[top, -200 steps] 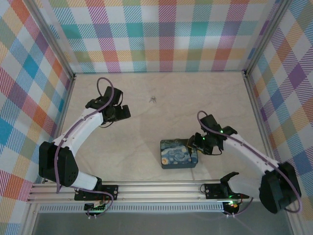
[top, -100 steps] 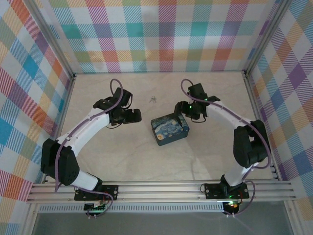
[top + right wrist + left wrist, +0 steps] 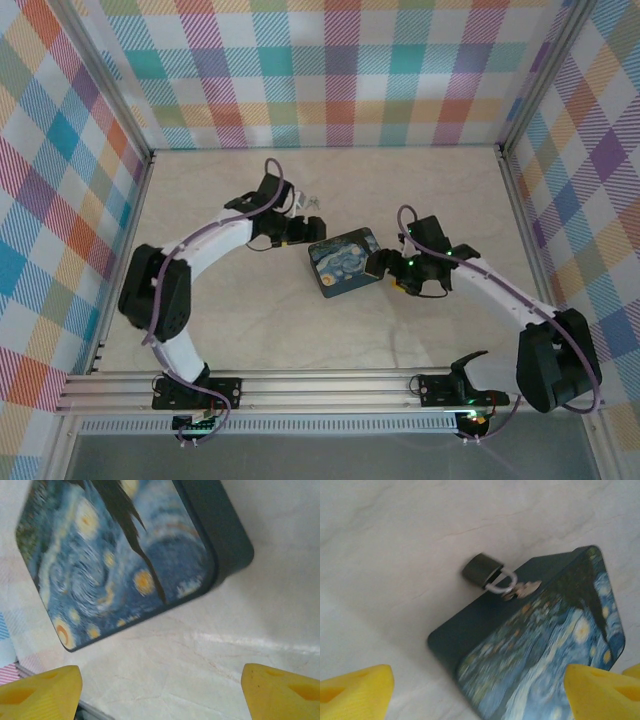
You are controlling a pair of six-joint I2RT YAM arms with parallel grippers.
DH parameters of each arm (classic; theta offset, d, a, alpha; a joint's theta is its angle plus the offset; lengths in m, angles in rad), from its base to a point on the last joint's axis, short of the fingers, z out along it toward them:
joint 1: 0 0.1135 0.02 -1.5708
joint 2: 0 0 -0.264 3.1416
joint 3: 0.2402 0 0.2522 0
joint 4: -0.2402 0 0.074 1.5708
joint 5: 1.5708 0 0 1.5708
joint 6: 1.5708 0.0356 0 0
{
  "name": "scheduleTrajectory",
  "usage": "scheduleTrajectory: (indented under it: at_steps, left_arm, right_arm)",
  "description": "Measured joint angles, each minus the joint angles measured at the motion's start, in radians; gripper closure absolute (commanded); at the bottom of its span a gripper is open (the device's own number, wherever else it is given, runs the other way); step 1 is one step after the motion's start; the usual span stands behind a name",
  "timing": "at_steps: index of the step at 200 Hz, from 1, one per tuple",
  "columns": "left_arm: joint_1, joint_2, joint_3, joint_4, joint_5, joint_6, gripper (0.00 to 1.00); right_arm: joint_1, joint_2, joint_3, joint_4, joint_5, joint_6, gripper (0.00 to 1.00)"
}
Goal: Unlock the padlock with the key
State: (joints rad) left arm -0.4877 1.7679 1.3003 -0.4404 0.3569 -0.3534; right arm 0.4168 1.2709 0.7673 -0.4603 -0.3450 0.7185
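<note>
The dark little padlock lies on its side on the pale tabletop, its thin silver loop pointing toward the blue painted tin. The small silver key lies apart from that loop, behind the tin. From above, the key shows as one tiny glinting speck near the tin, toward the back wall from its far left corner.

The left pincer is released, its yellow fingertips spread wide with nothing gripped, hanging by the tin's far left corner. From above, it sits just left of the tin and short of the key.

The right pincer is likewise released and wide, over bare tabletop beside the tin. From above, it sits at the tin's right side.
</note>
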Motion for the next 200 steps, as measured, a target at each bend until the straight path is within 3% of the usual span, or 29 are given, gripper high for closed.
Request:
scheduleTrajectory:
  at_steps: [52, 93, 133, 172, 200]
  left_arm:
    - [-0.058, 0.128, 0.029, 0.149, 0.096, -0.013, 0.12]
    - [-0.126, 0.019, -0.087, 0.201, 0.103, -0.029, 0.1]
    - [-0.217, -0.09, -0.237, 0.271, 0.095, -0.129, 0.07]
    - [-0.278, -0.096, -0.26, 0.361, 0.06, -0.236, 0.07]
    - [-0.28, -0.095, -0.244, 0.359, 0.041, -0.255, 0.06]
  right_arm:
    - [0.003, 0.109, 0.026, 0.117, -0.044, 0.038, 0.17]
    - [-0.039, 0.233, 0.135, 0.118, -0.038, 0.037, 0.17]
    - [-0.117, 0.377, 0.289, 0.175, -0.105, 0.041, 0.19]
    - [-0.121, 0.56, 0.426, 0.341, -0.242, 0.123, 0.21]
    - [-0.124, 0.577, 0.484, 0.294, -0.257, 0.102, 0.19]
